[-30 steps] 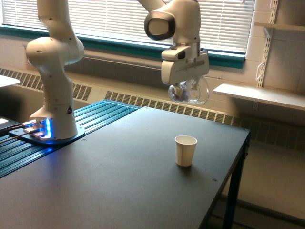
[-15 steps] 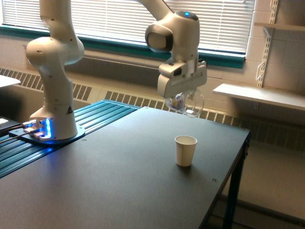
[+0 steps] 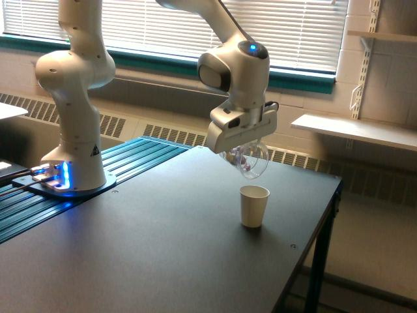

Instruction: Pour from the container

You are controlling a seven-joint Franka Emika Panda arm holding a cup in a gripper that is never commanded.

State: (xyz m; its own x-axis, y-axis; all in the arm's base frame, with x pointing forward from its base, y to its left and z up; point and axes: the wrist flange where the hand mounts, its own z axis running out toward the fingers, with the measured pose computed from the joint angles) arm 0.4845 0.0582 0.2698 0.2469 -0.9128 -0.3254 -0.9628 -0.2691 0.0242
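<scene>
Since a second ago the gripper (image 3: 244,156) has been moving level and tilting, bringing the container (image 3: 251,160) a little nearer the paper cup (image 3: 253,205). At the moment it is hanging in the air with the clear, rounded container leaning over between its jaws, which are pinching its see-through wall. Small reddish bits are showing through that wall, gathering toward the lower side. Just below the jaws, and slightly toward the exterior view's right of them, the cream-white paper cup is standing upright with its mouth open; the container is hovering above it and not touching it. Whether anything is falling from the container cannot be told. Under the jaws the dark table (image 3: 163,248) is carrying the paper cup. Well away from the jaws, toward the exterior view's left, the arm's white base (image 3: 71,156) is standing with a blue light glowing at its foot.
</scene>
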